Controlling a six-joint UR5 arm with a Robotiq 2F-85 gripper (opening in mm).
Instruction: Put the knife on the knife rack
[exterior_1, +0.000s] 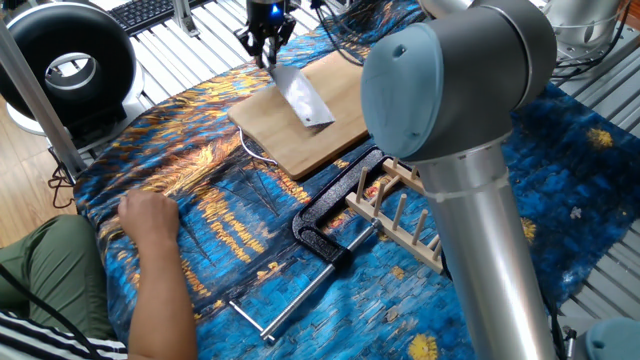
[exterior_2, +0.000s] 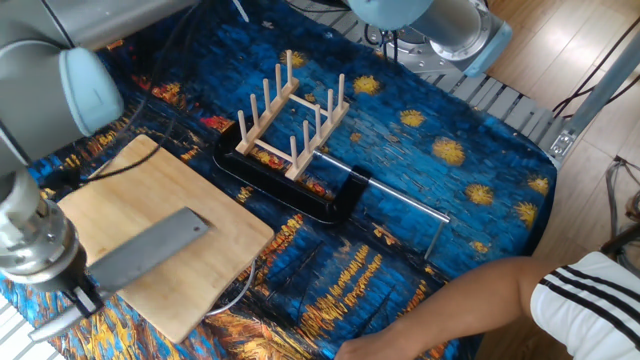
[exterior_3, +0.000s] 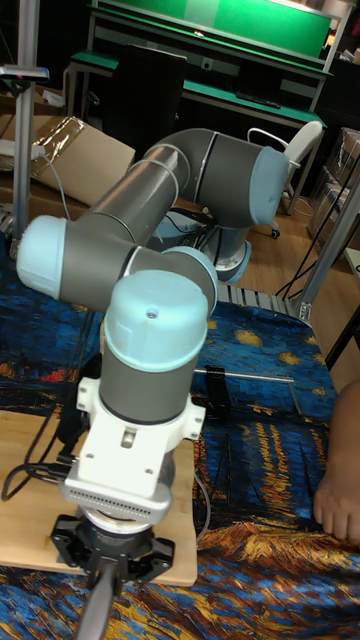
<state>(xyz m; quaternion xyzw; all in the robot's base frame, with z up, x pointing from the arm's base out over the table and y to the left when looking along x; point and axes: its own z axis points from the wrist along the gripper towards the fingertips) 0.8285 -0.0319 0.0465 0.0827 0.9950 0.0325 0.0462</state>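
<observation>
The knife, a broad silver-grey blade, is held by its handle end in my gripper, which is shut on it. The blade slants down over the bamboo cutting board. From the other fixed view the knife points right across the board, with the gripper at the board's near-left edge. The knife rack, pale wood with upright pegs, stands empty in front of the board's near right edge; in the other fixed view the knife rack sits well to the blade's upper right. In the tall view the gripper hangs at the bottom.
A black clamp with a thin metal bar lies against the rack, its bar stretching right. A person's arm rests on the blue patterned cloth at the table's front. A ring light stands past the left edge.
</observation>
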